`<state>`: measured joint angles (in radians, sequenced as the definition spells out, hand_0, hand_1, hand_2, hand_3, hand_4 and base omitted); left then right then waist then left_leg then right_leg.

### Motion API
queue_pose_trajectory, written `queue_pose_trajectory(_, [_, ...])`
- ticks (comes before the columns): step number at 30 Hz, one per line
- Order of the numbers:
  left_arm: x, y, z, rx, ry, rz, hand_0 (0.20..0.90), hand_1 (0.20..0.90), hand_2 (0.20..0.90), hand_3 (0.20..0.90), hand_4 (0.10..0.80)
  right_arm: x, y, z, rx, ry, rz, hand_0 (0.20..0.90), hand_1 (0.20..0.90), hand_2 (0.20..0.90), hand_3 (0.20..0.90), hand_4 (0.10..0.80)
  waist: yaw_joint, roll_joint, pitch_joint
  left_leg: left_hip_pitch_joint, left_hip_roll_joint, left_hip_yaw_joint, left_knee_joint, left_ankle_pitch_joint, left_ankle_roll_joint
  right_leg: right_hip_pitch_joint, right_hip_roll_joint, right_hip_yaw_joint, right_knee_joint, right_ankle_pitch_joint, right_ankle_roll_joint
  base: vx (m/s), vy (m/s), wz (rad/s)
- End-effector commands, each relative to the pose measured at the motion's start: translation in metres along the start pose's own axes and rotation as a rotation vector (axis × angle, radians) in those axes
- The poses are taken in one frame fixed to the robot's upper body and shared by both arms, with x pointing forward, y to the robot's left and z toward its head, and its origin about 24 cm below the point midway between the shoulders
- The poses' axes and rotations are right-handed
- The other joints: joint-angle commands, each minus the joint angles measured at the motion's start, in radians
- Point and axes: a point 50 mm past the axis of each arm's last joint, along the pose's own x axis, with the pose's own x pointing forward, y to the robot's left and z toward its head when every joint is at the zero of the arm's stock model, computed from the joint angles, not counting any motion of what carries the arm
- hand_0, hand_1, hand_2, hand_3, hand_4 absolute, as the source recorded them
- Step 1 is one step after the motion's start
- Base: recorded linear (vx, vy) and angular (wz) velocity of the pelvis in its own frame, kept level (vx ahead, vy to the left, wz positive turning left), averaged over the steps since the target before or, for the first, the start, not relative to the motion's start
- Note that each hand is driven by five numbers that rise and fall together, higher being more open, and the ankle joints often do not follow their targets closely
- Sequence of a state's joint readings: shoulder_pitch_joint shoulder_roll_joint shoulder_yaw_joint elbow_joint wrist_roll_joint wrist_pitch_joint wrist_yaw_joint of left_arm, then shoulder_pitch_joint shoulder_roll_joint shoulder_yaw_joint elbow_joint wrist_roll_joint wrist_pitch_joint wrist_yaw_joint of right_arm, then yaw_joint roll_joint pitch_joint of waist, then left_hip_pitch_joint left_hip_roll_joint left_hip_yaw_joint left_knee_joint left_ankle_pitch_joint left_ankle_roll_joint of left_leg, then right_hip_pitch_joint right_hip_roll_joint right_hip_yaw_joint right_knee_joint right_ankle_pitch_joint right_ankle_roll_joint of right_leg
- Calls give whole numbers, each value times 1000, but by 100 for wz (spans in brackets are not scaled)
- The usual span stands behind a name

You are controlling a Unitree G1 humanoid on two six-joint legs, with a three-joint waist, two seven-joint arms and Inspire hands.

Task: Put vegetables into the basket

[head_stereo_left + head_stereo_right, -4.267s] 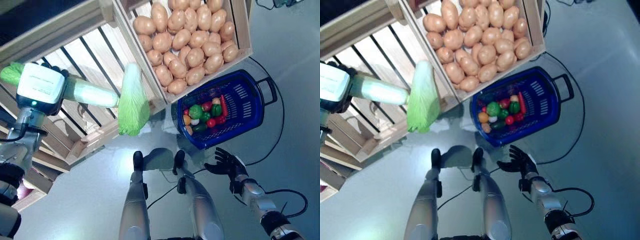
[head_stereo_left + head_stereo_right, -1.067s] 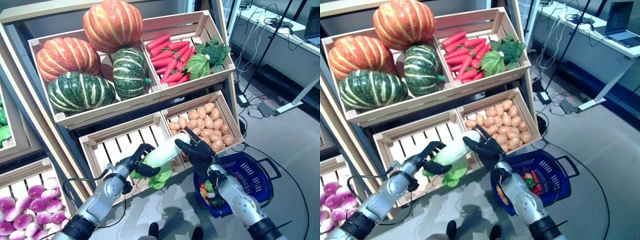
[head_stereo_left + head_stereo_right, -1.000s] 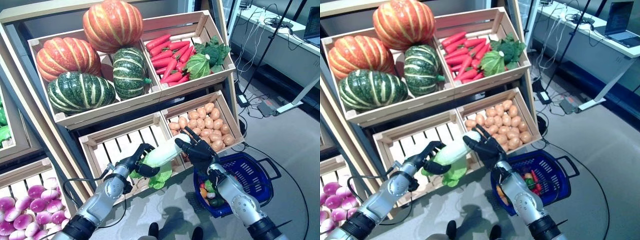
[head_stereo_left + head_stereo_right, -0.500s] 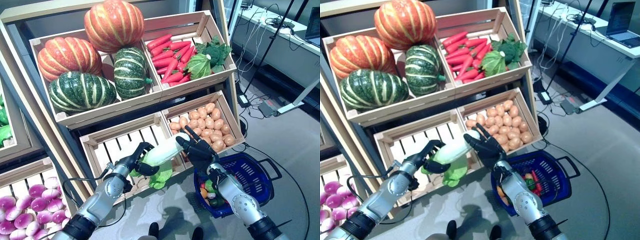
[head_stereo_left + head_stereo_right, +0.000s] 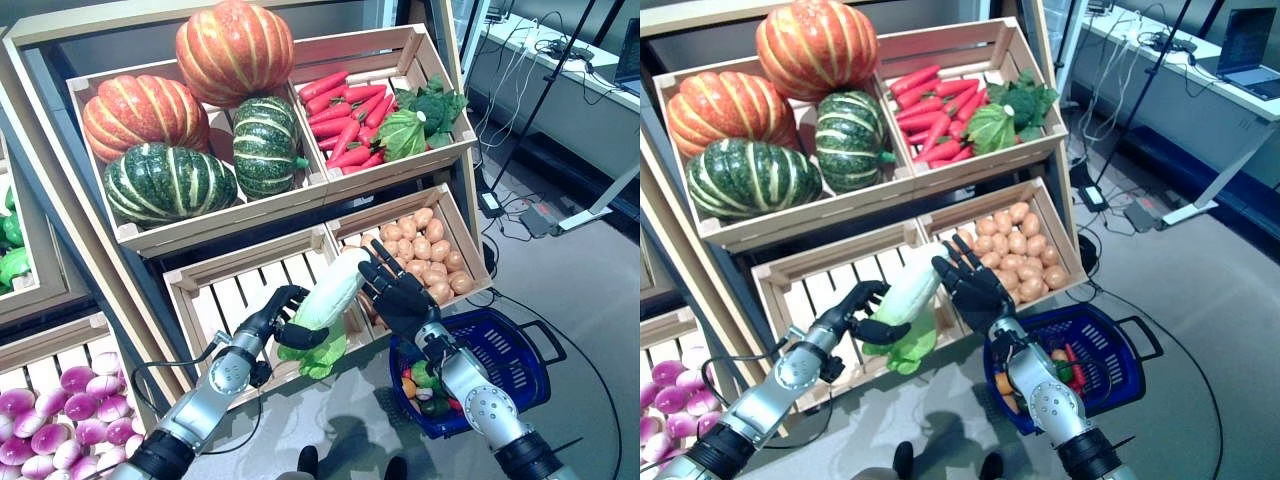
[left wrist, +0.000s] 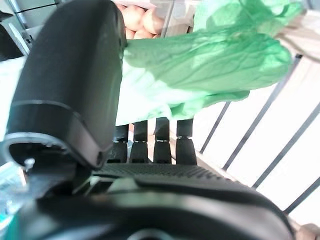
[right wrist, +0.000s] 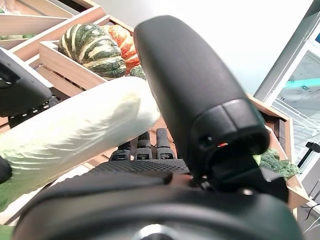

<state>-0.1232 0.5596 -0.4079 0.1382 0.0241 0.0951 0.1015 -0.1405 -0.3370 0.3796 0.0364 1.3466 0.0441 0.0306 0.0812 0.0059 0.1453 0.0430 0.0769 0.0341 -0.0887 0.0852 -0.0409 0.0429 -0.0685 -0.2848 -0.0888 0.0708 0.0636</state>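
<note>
Low in the frame's centre, before the wooden stand, the robot holds a cabbage (image 5: 328,300) between its two hands, pale stalk end up and to the right, green leaves hanging down toward the lower left. Its left hand (image 5: 283,318) has fingers and thumb curled round the leafy lower half, carrying the weight. Its right hand (image 5: 398,293) stands with fingers spread and straight beside the white upper end, apparently steadying it or readying to take it over; whether palm and stalk touch I cannot tell from the head views, though the right wrist view shows the stalk lying right by the thumb.

The blue basket (image 5: 522,365) sits on the floor at lower right, below and behind the right arm, already holding small vegetables. The cabbage hangs well apart from it, in front of the slatted crate (image 5: 233,290), which still holds another cabbage. Passing the cabbage across looks sensible: the basket lies on the right hand's side, out of easy reach for the left.

Behind, the potatoes (image 5: 424,250) fill the neighbouring crate at centre right; pumpkins (image 5: 233,50) and carrots (image 5: 343,115) sit in the upper crates, untouched.

The cabbage is long and floppy-leaved, so a handover risks a slip unless the right hand closes firmly on the solid stalk first.
</note>
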Motion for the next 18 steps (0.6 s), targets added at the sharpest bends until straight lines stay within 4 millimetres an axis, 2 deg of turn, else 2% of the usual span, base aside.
queue_pose_trajectory(1, [19, 3, 55, -2, -259, 16, 300, 300, 300, 300, 400, 24, 82, -23, 95, 75, 464, 900, 900, 900, 900, 800, 6, -41, -76, 19, 15, -36, 1, -76, -37, 67, -104, 41, 2, -24, 89, 0, 0, 0])
queue_pose_trajectory(9, [19, 0, 58, 8, -270, -10, 300, 300, 300, 300, 400, 24, 74, -32, -85, 154, 430, 900, 900, 900, 900, 800, 4, -43, -77, 16, 15, -38, 1, -72, -37, 64, -106, 46, 2, -19, 91, 0, 0, 0])
queue_pose_trajectory(18, [18, 5, 62, 76, -291, -10, 300, 300, 300, 300, 400, 23, 58, -36, -250, 235, 368, 900, 900, 900, 900, 800, 0, -46, -78, 8, 14, -40, 1, -60, -37, 54, -108, 51, 2, -9, 90, 0, 0, 0])
